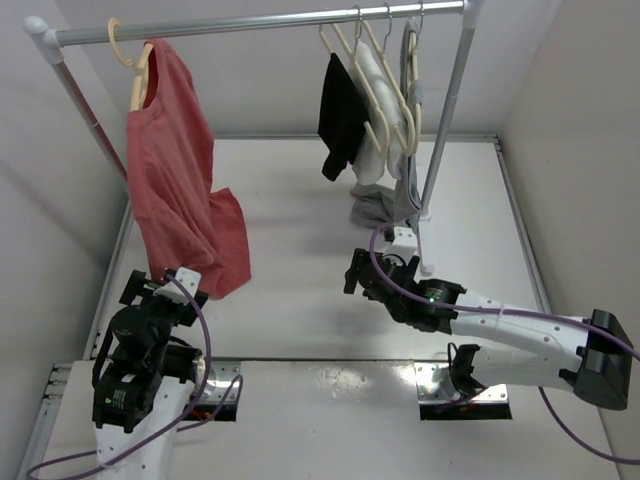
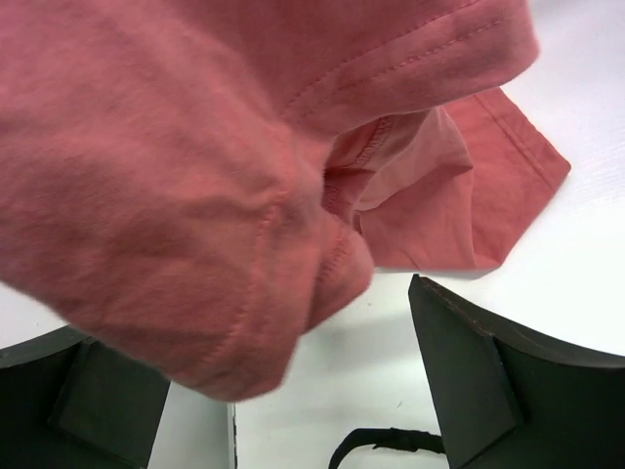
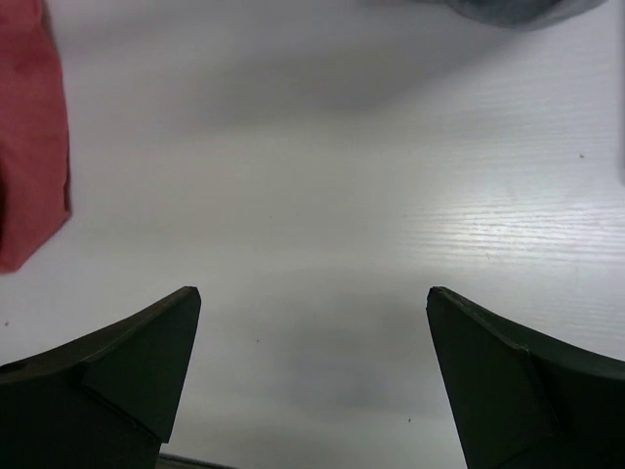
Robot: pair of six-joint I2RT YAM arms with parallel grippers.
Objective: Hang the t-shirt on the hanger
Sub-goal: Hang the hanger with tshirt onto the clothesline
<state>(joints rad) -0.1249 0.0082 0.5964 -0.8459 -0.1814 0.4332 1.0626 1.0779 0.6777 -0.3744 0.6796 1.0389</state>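
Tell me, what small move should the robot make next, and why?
Probably ease the left gripper back, clear of the t-shirt. The shirt already hangs from the hanger on the rail, the jaws stand open, and loose cloth sags between them, so a gentle retreat should avoid snagging it.

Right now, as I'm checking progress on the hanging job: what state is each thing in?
t-shirt: hanging on the hanger, bunched and lopsided.
hanger: hooked on the rail.
left gripper: jaws open, shirt cloth drooping in front, not clamped.
right gripper: jaws open, empty.
black garment: hanging from the rail.
grey garment: hanging from the rail.
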